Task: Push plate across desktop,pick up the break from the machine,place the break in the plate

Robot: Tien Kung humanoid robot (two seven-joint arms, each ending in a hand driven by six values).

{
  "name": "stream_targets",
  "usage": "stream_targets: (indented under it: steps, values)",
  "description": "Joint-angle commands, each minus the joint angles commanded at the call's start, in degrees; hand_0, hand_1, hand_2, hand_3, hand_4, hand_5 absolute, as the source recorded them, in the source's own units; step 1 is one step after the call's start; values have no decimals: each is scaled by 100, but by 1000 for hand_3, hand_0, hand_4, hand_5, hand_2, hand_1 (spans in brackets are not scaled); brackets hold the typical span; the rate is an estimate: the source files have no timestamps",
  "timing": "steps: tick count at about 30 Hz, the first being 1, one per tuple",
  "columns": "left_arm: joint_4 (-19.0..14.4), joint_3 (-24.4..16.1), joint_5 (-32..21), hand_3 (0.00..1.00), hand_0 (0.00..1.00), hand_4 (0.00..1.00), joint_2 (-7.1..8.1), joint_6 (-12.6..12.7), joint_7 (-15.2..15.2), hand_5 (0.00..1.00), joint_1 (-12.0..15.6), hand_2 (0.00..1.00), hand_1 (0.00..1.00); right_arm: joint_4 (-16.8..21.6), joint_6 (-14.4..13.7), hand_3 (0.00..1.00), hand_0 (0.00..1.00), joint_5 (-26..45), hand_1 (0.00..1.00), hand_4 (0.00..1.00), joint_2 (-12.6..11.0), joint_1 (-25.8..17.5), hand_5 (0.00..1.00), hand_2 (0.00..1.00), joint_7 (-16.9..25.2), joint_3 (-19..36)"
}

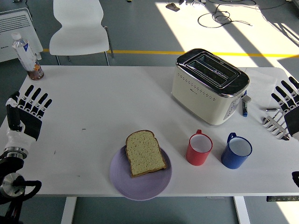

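Observation:
A slice of brown bread (145, 153) lies flat on the lilac plate (122, 181) near the table's front edge, left of centre. The cream and chrome toaster (209, 86) stands at the back right with both slots showing nothing in them. My left hand (28, 111) hovers over the table's left edge, fingers spread and holding nothing. At the right edge my right hand (287, 100) is likewise open, fingers spread, far from the plate and the toaster.
A red mug (199, 149) and a blue mug (237, 151) stand right of the plate. A marker pen (244, 108) lies beside the toaster. A plastic bottle (27, 56) stands at the back left corner. A white chair (78, 28) is behind the table.

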Motion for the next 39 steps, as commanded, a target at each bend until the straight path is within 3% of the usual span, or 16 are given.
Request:
stream_targets:
  steps: [39]
  values:
    - [-20,-55,102,874,808,531,73,-10,144,998,-15,904,840,-63,136,782,812,14,781,544,16,1,720,796,-81,196]
